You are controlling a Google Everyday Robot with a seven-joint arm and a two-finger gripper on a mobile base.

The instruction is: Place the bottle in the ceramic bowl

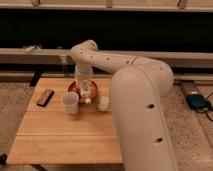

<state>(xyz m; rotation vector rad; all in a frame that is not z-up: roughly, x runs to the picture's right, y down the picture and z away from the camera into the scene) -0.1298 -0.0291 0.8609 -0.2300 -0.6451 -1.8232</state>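
The reddish-orange ceramic bowl point(94, 92) sits at the back of the wooden table point(60, 135). My gripper point(84, 90) points down right over the bowl. It is opening to release the slim white bottle point(86, 93), which slants steeply with its dark label band showing and its lower end at or just above the bowl's inside. The wrist hides the top of the bottle and the middle of the bowl.
A white translucent cup point(70, 102) stands just left-front of the bowl. A small squarish white object point(103, 104) lies to the bowl's right-front. A dark flat remote-like object point(45, 97) lies near the table's left edge. My large white arm point(140, 110) covers the table's right side.
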